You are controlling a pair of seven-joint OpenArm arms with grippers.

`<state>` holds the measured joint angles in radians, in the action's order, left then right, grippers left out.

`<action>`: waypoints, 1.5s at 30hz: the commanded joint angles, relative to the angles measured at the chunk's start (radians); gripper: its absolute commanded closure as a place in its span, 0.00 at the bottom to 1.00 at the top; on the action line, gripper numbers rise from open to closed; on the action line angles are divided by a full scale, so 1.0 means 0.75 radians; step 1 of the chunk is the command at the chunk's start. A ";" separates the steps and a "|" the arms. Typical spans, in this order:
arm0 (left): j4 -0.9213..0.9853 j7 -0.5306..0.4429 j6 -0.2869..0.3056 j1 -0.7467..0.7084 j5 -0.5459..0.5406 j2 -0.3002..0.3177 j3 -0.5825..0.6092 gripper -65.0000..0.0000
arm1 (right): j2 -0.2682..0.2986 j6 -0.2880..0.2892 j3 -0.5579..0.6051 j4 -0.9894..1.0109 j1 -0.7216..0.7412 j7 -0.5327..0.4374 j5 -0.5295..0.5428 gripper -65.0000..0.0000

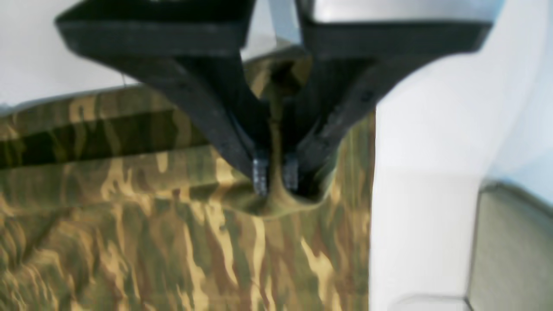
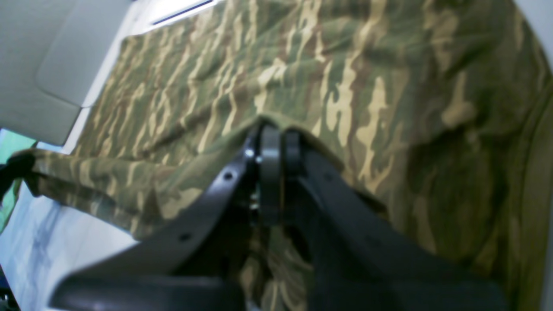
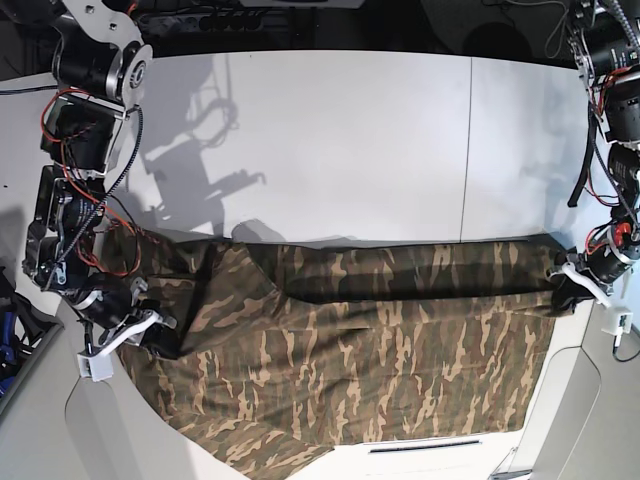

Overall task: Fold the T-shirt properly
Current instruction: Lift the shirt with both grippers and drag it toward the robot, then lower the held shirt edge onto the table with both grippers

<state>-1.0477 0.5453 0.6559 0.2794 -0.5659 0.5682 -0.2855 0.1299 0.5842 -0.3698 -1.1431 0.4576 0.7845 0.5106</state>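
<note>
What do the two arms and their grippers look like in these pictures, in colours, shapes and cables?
Both arms are built of black and silver-grey segments with loose red and black cables along them. The left gripper has two matte black fingers that taper into a V, with small ribbed pads at the tips. The right gripper has similar black fingers with small screw holes. White parts sit near each wrist in the base view.

Base view looks down overhead; wrist views sit close, sharing the T-shirt (image 3: 380, 340).
</note>
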 commanded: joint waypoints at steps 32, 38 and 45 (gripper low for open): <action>0.017 0.192 -0.091 0.095 -0.130 -0.022 -0.109 0.44 | 0.190 0.003 -0.010 0.188 0.169 -0.107 -0.038 0.46; 0.017 0.312 -0.066 0.084 -0.261 -0.019 -0.274 0.44 | 0.244 -0.003 -0.126 0.188 0.168 0.065 0.044 0.46; 0.017 0.331 -0.050 -0.017 -0.309 -0.019 -0.303 0.44 | 0.278 -0.001 -0.373 0.188 0.084 0.118 0.148 0.46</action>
<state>-1.0206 0.8089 0.6067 0.2459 -0.7761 0.5312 -0.5079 0.3199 0.5777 -0.6487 -0.9825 0.4999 0.8845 0.6022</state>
